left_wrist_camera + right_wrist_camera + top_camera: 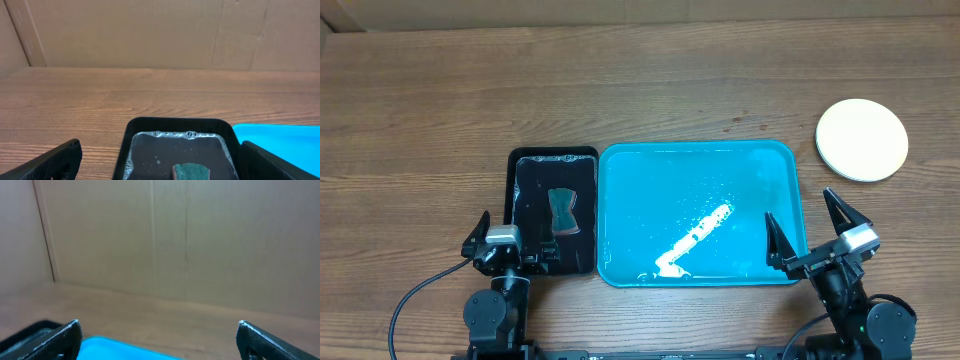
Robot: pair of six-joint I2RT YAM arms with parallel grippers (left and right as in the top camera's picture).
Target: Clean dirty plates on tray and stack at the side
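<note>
The turquoise tray point(620, 215) lies in the middle of the table, wet with white streaks, and holds no plates. It also shows in the left wrist view point(285, 140) and the right wrist view point(115, 349). A pale yellow-green plate point(862, 140) lies on the table at the far right; I cannot tell whether other plates lie under it. My left gripper point(512, 242) is open and empty over the near end of the black tray, and shows in its wrist view point(160, 150). My right gripper point(808, 222) is open and empty at the turquoise tray's near right corner, and shows in its wrist view point(159, 327).
A small black tray point(526, 165) with soapy water stands against the turquoise tray's left side. A green sponge point(563, 210) lies in it and shows in the left wrist view point(191, 172). Brown cardboard walls stand behind the table.
</note>
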